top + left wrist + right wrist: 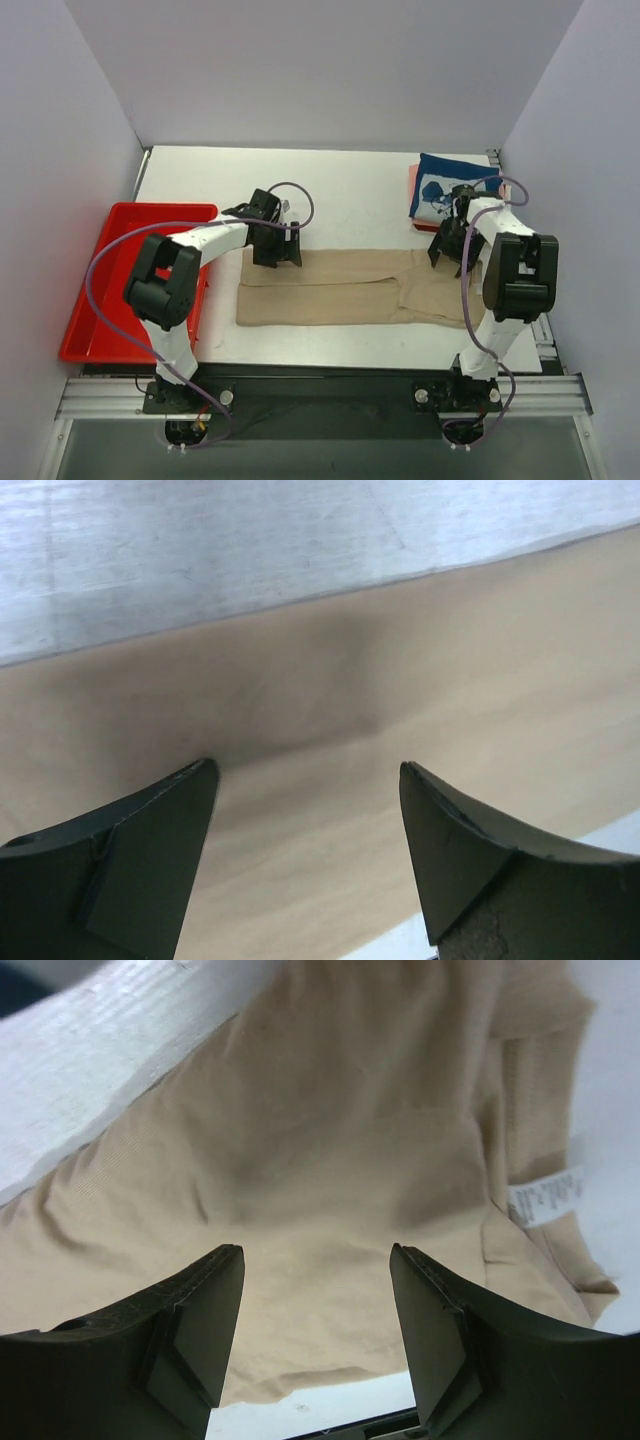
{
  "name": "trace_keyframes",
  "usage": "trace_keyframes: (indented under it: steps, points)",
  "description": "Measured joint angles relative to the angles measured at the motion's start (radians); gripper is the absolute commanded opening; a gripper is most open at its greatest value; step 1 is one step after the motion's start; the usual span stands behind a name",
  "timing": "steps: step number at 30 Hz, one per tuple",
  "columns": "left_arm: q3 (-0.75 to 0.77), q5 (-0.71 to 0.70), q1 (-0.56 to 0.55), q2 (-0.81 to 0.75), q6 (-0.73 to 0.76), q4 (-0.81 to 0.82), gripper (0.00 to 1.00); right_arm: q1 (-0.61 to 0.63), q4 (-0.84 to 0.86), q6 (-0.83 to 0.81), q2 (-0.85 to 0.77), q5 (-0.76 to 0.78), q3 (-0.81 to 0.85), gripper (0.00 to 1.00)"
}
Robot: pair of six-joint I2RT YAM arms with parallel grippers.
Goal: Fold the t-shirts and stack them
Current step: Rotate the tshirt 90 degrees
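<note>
Lying flat: tan trousers (340,290), folded into a long strip across the middle of the table (350,190), nearer its front edge.
Left side: my left gripper (277,258) is above the strip's far left corner, jaws spread wide, pinching nothing.
Right side: my right gripper (447,256) is over the strip's right end, jaws apart, nothing between them.
Stack: navy printed t-shirt (445,185) on a pink t-shirt (413,190), far right corner.
Outward: red tray (85,330) at the left edge.

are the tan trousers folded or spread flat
Partly folded: the tan trousers lie as a long narrow strip with overlapping layers.
</note>
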Motion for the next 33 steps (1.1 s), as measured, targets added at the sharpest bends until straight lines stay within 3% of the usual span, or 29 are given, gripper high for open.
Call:
trace_keyframes:
  steps: [5, 11, 21, 33]
  points:
    - [-0.007, -0.018, -0.002, 0.014, 0.000, 0.030, 0.86, 0.034, 0.004, 0.001, 0.120, 0.010, 0.009, 0.60]
    - [-0.128, -0.082, -0.007, -0.087, -0.005, 0.036, 0.86, 0.114, -0.011, 0.010, 0.149, 0.029, 0.056, 0.59]
    - [-0.287, -0.168, -0.007, -0.251, -0.061, -0.127, 0.86, 0.271, -0.026, 0.045, 0.217, -0.029, 0.157, 0.56]
    - [-0.289, -0.181, -0.007, -0.309, -0.080, -0.284, 0.86, 0.430, -0.098, 0.076, 0.426, -0.106, 0.491, 0.57]
